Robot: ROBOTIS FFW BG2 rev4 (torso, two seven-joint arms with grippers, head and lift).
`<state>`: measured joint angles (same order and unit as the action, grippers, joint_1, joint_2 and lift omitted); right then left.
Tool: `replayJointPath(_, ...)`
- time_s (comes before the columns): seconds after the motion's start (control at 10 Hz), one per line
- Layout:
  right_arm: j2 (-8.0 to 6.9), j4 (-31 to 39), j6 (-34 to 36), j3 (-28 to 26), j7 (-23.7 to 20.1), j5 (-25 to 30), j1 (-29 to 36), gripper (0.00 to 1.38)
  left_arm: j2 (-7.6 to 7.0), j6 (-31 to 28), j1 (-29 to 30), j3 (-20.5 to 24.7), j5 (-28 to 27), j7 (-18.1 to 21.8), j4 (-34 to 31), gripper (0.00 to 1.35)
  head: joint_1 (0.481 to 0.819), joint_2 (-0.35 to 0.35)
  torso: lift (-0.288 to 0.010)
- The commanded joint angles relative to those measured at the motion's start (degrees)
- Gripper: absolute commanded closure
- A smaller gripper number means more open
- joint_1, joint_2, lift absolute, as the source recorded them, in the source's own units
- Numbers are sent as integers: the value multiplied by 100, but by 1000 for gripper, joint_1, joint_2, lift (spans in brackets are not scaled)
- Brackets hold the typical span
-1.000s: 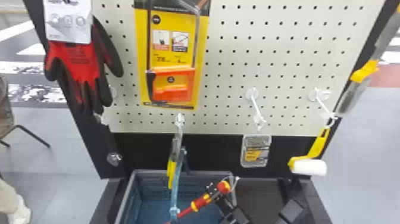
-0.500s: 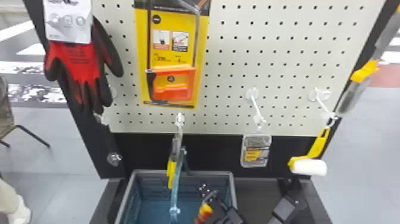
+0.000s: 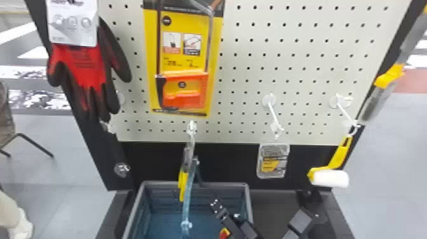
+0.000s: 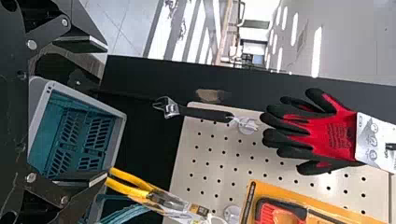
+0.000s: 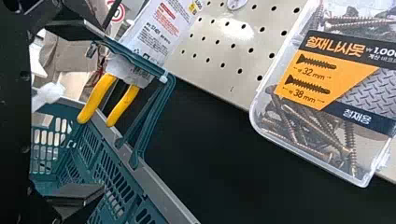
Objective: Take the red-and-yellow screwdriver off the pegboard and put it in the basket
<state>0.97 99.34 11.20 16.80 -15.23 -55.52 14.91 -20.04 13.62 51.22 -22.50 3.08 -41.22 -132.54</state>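
At the bottom edge of the head view, the red-and-yellow handle end of the screwdriver [image 3: 224, 233] shows low over the basket [image 3: 250, 203]; I cannot tell whether it rests inside. Close on its right is my right gripper [image 3: 270, 224], fingers apart. In the right wrist view the right gripper [image 5: 100, 112] stands open with nothing between its fingertips, the basket's rim [image 5: 159, 184] beyond. My left gripper [image 4: 105, 112], in the left wrist view, is open and holds nothing, with the basket [image 4: 122, 135] farther off between its fingers.
The teal basket handle [image 3: 189, 194] stands up beside hanging yellow-handled pliers [image 3: 182, 187], which come near one left finger in the left wrist view. A screw box [image 3: 274, 161] and paint roller [image 3: 330, 178] hang right; gloves [image 3: 79, 66], a packaged saw [image 3: 184, 89] and a wrench [image 4: 205, 113] hang left.
The screwdriver has swung from slanting to steeper and dropped toward the bottom edge of the head view, its red shaft no longer showing. My right gripper has shifted only slightly beside it.
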Motion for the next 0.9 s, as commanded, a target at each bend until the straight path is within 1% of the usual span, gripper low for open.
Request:
replayJointPath(0.0, 0, 2, -4, -2, -6, -3, 1, 121, 0, 0, 0, 0, 0, 0, 0, 334, 549, 0, -100)
replayJointPath(0.8, 0, 2, -4, -2, 3, 50, -36, 121, 0, 0, -12, 0, 0, 0, 14, 334, 549, 0, -100)
